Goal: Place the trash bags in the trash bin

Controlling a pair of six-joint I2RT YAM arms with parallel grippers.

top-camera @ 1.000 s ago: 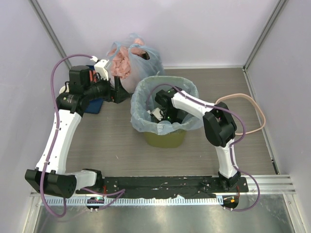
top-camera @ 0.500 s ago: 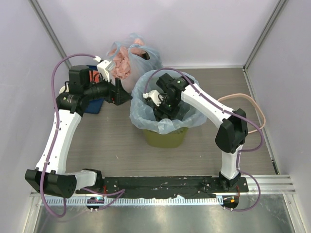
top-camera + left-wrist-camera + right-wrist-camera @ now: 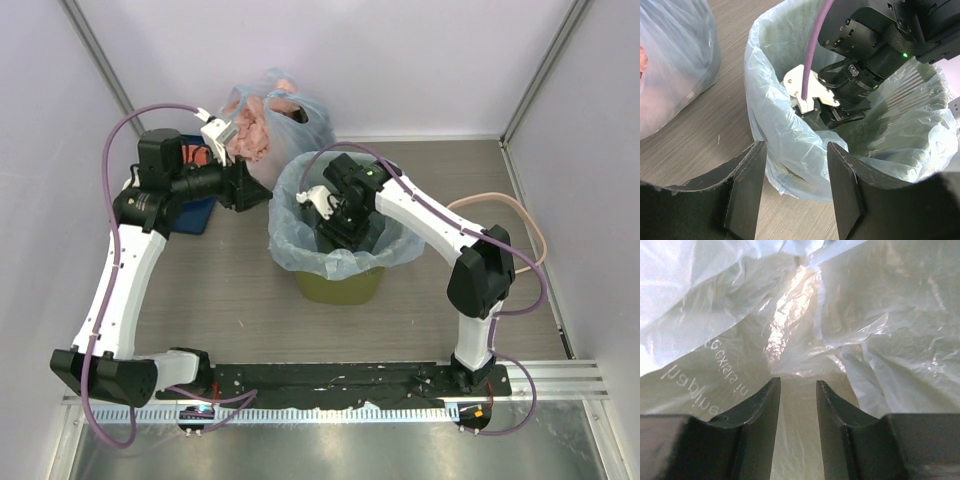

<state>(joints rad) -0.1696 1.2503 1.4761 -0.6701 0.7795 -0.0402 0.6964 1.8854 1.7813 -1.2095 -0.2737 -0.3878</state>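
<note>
**Clerk:** First entry, nearest the bases?

**Checker:** Worktop (image 3: 210, 300), wood-grain. Both arms are bolted at its near edge. Only the overhead view shows them whole.

**Clerk:** Next out?

**Checker:** Trash bin (image 3: 338, 287), olive-green, upright, mid-worktop. Trash bag (image 3: 298, 245), light blue and translucent, sits inside it with its mouth folded out over the rim. Overhead, the bin's lower wall shows under the film. The left wrist view gives the trash bag (image 3: 782, 140) close up, draped and crinkled.

**Clerk:** Left side?

**Checker:** Left arm (image 3: 125, 270) rises along the left, forearm level and pointing right. Left gripper (image 3: 252, 188) is just beside the bin's left rim. In its own view the left gripper (image 3: 795, 195) has its fingers spread, with the bag's draped edge beyond them. Contact cannot be told.

**Clerk:** Right side?

**Checker:** Right arm (image 3: 430, 215) arches over from the right, wrist turned down. Right gripper (image 3: 338, 225) is inside the bag's mouth. Its own view shows the right gripper (image 3: 796, 410) parted by a narrow gap, crinkled film beyond, nothing visibly clamped.

**Clerk:** Farthest?

**Checker:** Knotted blue bag (image 3: 268, 120) with pink lumps, by the back wall. The left wrist view shows bare worktop (image 3: 715, 125) between it and the bin.
</note>
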